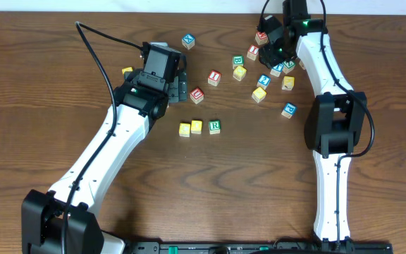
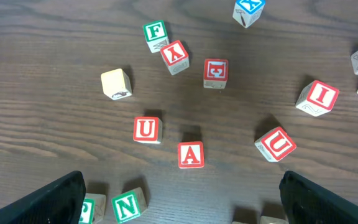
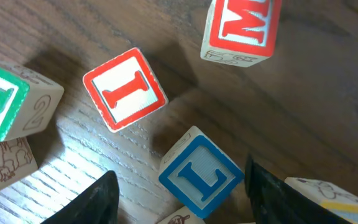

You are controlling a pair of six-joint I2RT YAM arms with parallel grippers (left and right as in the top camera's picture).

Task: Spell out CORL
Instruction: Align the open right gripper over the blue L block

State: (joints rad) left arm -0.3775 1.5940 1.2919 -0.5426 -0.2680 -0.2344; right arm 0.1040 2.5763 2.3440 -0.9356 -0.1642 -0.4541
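We find three task cubes in a row just below the centre of the table (image 1: 48, 85) in the overhead view. A yellow cube (image 1: 185, 129) is at the left end, a second yellow cube (image 1: 197, 126) is just beside it, and the green R cube (image 1: 214, 126) is at the right end, slightly apart. The blue L cube (image 3: 201, 174) is not in that row. The right wrist view shows it low in the frame, resting on the wood between the fingers of the right gripper (image 3: 180, 171). That gripper stands partly apart. Bare wood shows between the cube and the finger (image 3: 98, 202) at lower left, but we cannot tell whether the finger at lower right touches the cube. We record no grip. A red I cube (image 3: 125, 89) lies to the upper left of the L, and a red M cube (image 3: 241, 28) sits at the top edge. Overhead, this gripper is among the loose cubes at upper right, where we cannot pick out the L. The left gripper (image 2: 182, 180) is spread wide and holds nothing. A red A cube (image 2: 191, 154) lies just above the gap between its fingers, and a red U cube (image 2: 146, 129) lies to the upper left of the A.
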